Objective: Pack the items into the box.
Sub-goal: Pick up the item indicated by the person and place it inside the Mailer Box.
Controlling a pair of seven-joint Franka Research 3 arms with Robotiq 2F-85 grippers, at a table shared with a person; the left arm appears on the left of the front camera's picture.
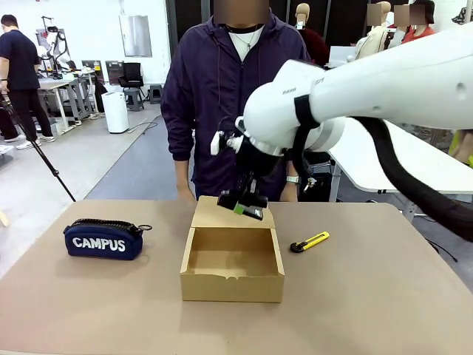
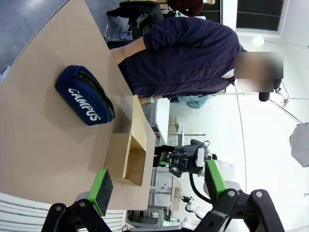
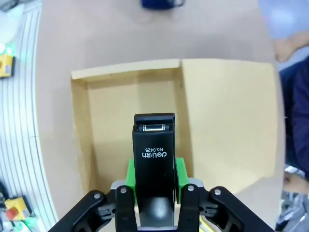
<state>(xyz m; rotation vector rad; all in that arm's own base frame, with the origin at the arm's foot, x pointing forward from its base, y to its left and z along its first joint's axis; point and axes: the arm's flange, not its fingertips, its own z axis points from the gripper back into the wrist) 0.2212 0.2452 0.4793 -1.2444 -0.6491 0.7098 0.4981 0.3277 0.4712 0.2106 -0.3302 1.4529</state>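
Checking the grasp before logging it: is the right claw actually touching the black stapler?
Touching. The right wrist view shows the right claw's green pads pressed against both sides of the stapler, which it holds above the open box.

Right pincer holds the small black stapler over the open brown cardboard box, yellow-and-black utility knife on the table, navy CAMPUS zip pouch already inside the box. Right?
Not quite: the front view shows the navy CAMPUS zip pouch on the table, left of the brown cardboard box. The small black stapler in the right pincer and the yellow-and-black utility knife are as stated.
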